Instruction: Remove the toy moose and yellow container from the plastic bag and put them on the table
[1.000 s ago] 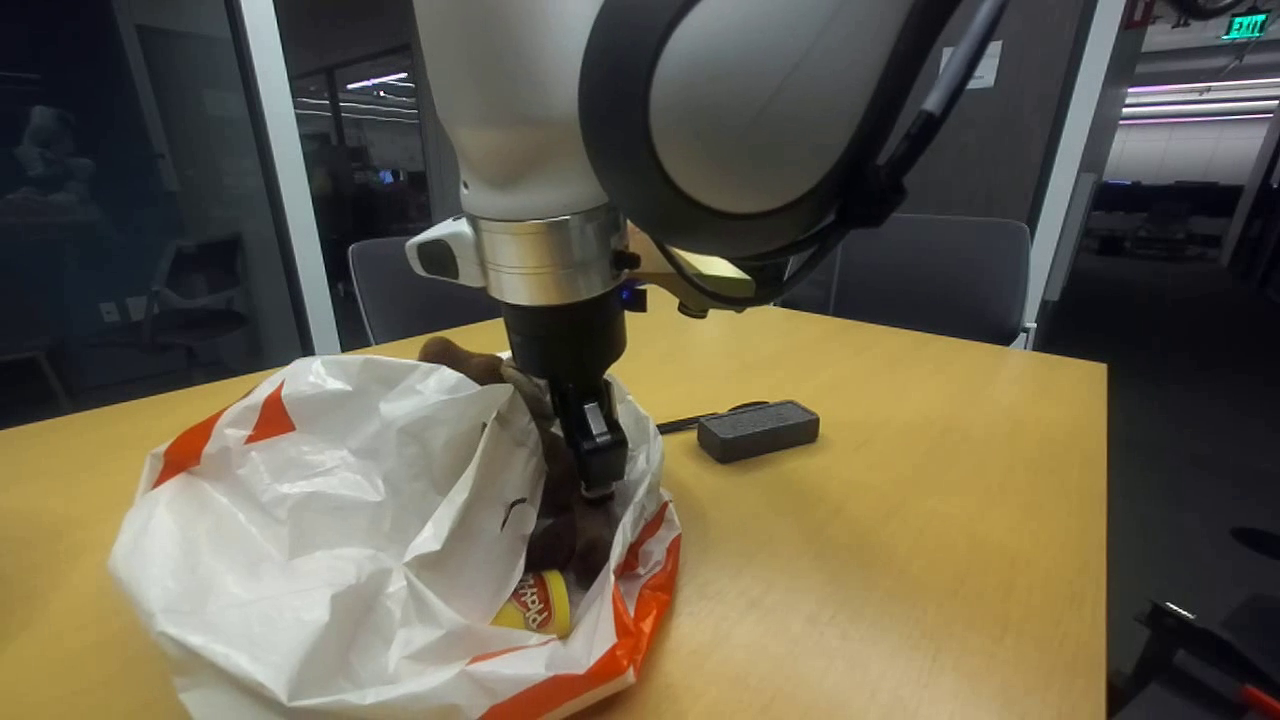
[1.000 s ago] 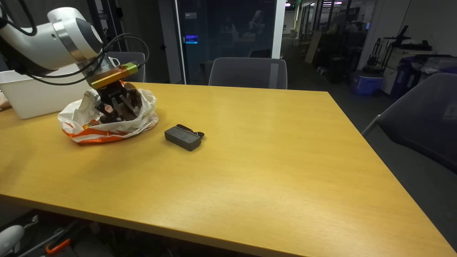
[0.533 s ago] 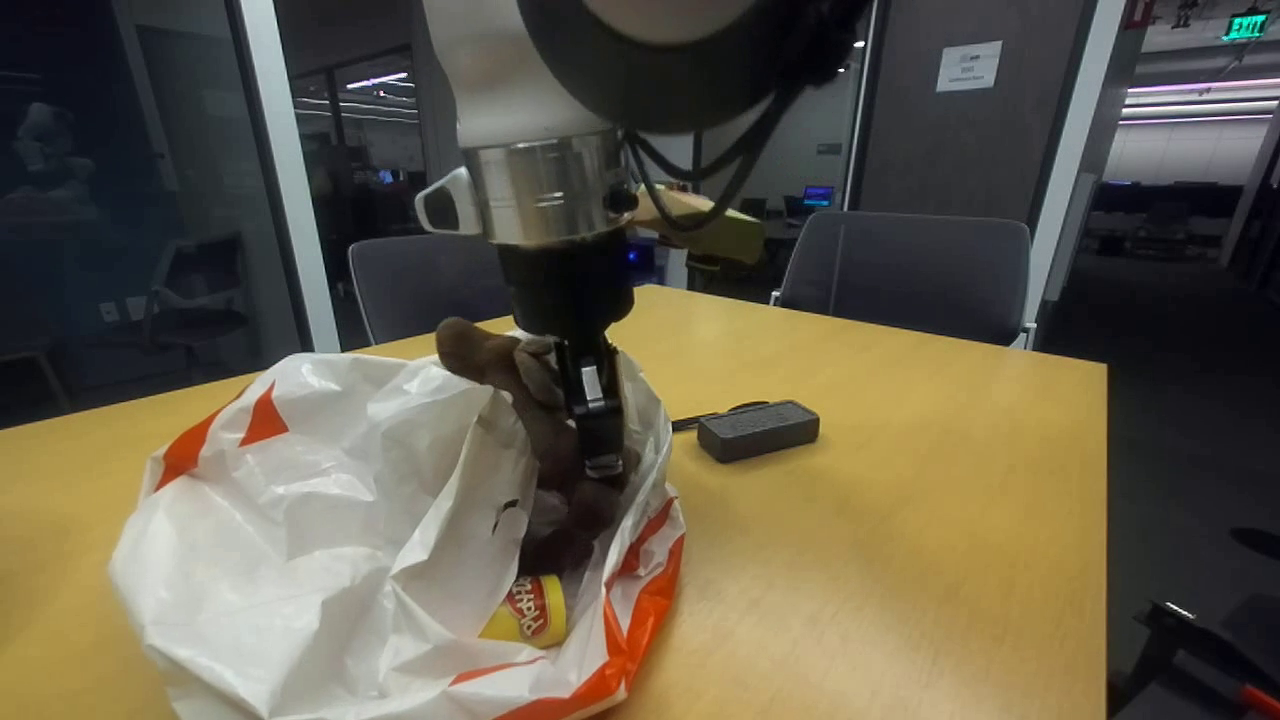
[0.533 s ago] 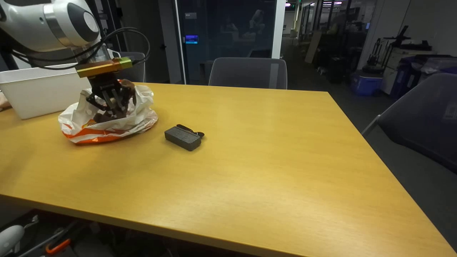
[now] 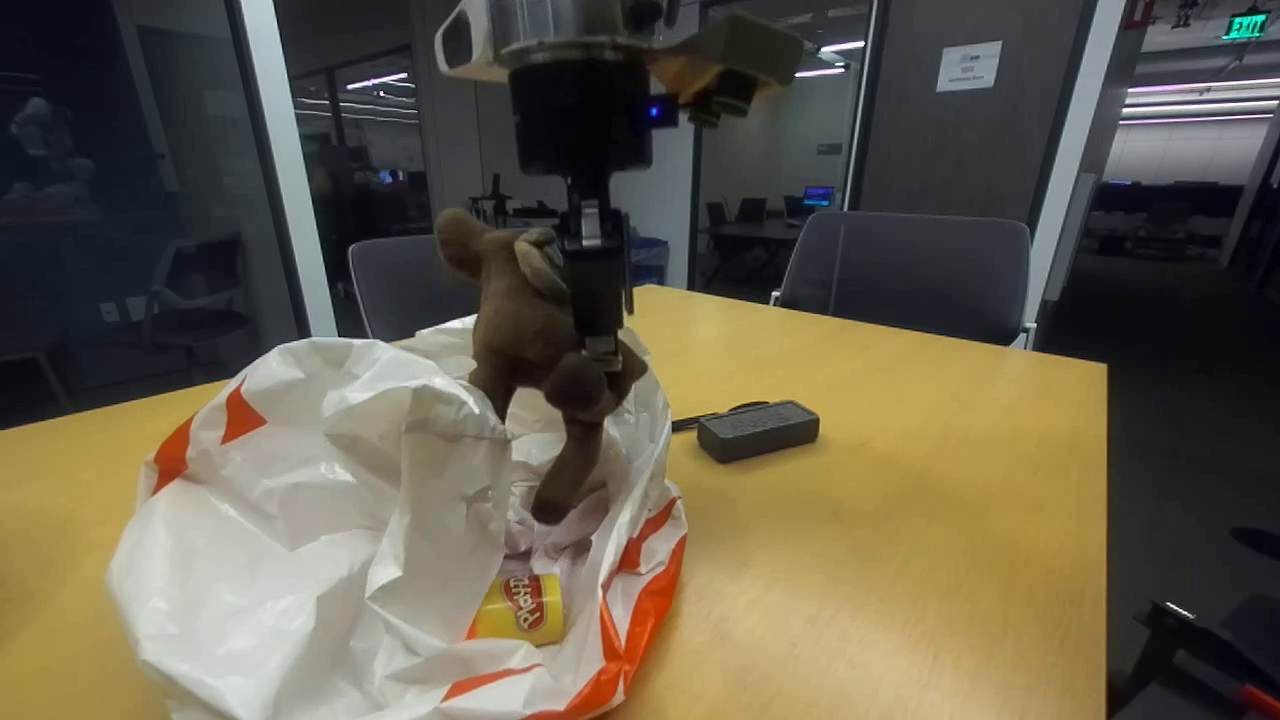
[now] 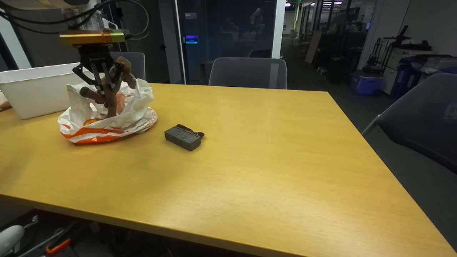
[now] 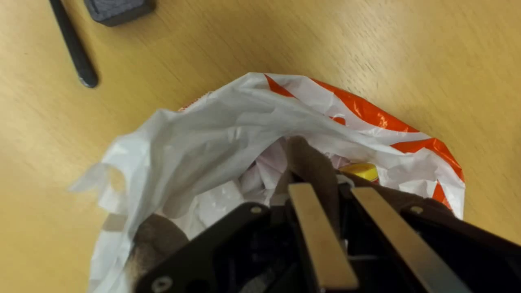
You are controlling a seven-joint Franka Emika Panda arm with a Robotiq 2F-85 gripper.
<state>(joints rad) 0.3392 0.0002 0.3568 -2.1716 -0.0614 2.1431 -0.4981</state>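
The brown toy moose (image 5: 525,330) hangs from my gripper (image 5: 600,352). My gripper is shut on its body, above the opening of the plastic bag (image 5: 300,520). One leg dangles into the bag's mouth; the moose also shows in an exterior view (image 6: 111,103) and in the wrist view (image 7: 311,162). The yellow container (image 5: 520,608) lies on its side inside the bag near the orange-banded rim. In the wrist view only its yellow end (image 7: 362,171) shows, partly behind the moose. The white bag rests on the wooden table (image 5: 880,560).
A flat black device (image 5: 758,430) with a thin dark strip behind it lies on the table beside the bag. A white bin (image 6: 43,92) stands behind the bag in an exterior view. Chairs (image 6: 248,71) stand at the table's edge.
My gripper has risen and turned more upright, lifting the moose mostly out of the bag. The container has shifted slightly and shows more. The bag's rim has been pulled up a little.
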